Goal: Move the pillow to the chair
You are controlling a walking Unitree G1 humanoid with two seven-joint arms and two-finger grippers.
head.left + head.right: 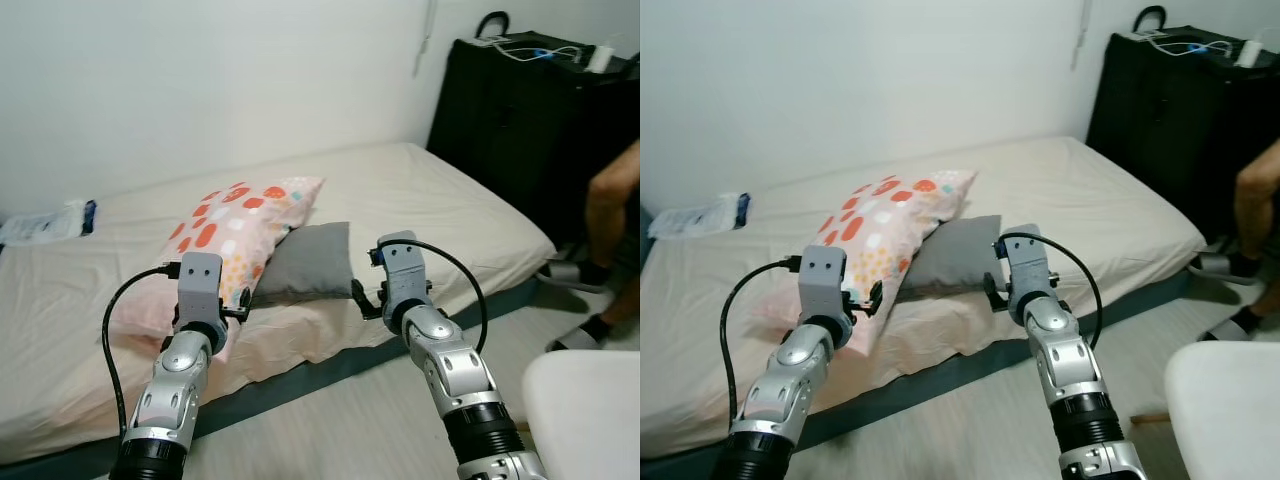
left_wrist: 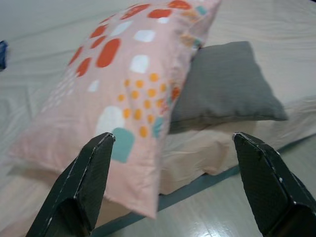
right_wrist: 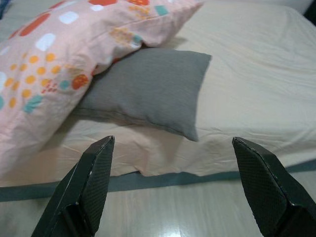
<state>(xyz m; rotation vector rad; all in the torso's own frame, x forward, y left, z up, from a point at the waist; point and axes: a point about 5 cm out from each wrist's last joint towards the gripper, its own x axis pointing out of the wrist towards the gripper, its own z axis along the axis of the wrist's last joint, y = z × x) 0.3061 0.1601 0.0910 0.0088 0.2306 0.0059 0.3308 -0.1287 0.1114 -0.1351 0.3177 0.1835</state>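
Note:
A pink pillow (image 1: pixel 235 235) with red, white and orange spots lies on the bed (image 1: pixel 450 200), one end resting on a smaller grey pillow (image 1: pixel 310 262). The white seat of a chair (image 1: pixel 585 400) shows at the lower right, on the floor beside the bed. My left gripper (image 2: pixel 174 139) hangs open just short of the pink pillow's near corner, touching nothing. My right gripper (image 3: pixel 174 142) is open too, held off the bed's edge in front of the grey pillow. Nothing sits between either pair of fingers.
A person (image 1: pixel 612 205) sits at the right beside the bed's foot, feet on the floor. A tall black cabinet (image 1: pixel 500 110) with cables on top stands against the back wall. A white and blue packet (image 1: pixel 45 222) lies at the bed's far left.

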